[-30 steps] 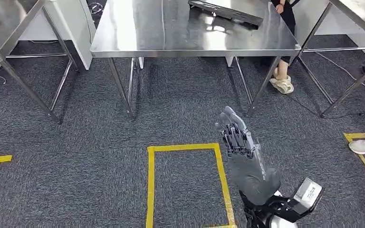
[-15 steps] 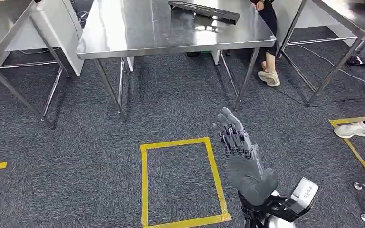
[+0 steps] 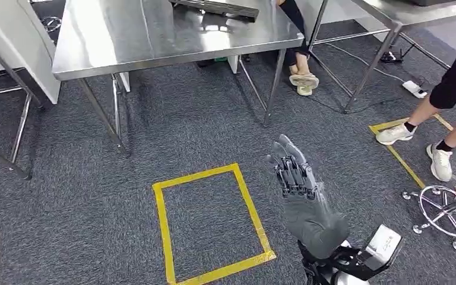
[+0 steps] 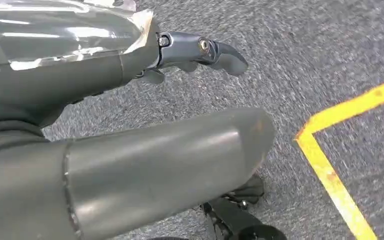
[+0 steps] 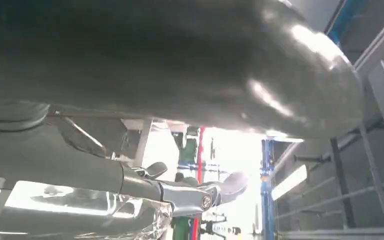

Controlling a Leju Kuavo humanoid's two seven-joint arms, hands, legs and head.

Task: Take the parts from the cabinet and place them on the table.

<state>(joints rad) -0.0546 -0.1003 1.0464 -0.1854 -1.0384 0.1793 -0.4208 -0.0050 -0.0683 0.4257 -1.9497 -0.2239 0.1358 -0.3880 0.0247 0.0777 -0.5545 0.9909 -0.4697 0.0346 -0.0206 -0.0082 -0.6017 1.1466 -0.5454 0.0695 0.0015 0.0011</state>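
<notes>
Your right hand (image 3: 300, 178) is raised in front of you over the grey carpet, fingers stretched out straight and close together, palm flat, holding nothing. Your left hand (image 4: 195, 50) hangs low beside your body; the left wrist view shows a thumb and part of a finger above the carpet with nothing in them, but how far the other fingers are spread you cannot tell from here. The cabinet and its parts are nowhere in what you can see, so you are between stations rather than at a pick. Ahead stands a steel table (image 3: 154, 41) with a flat dark tray (image 3: 217, 7) lying on its far side; whether that is one of the parts is not clear. On the floor just left of your right hand is a yellow tape rectangle (image 3: 208, 222). A person's legs (image 3: 427, 119) step in at the right, near a chair base (image 3: 445, 208), and another foot (image 3: 303, 80) rests behind the table, so keep your turn wide of them. Judging by the tray alone, expect the parts to be rigid, flat and fairly light but smooth. If so, take hold across a long edge, thumb under and fingers over, and carry it level so it cannot slip.
</notes>
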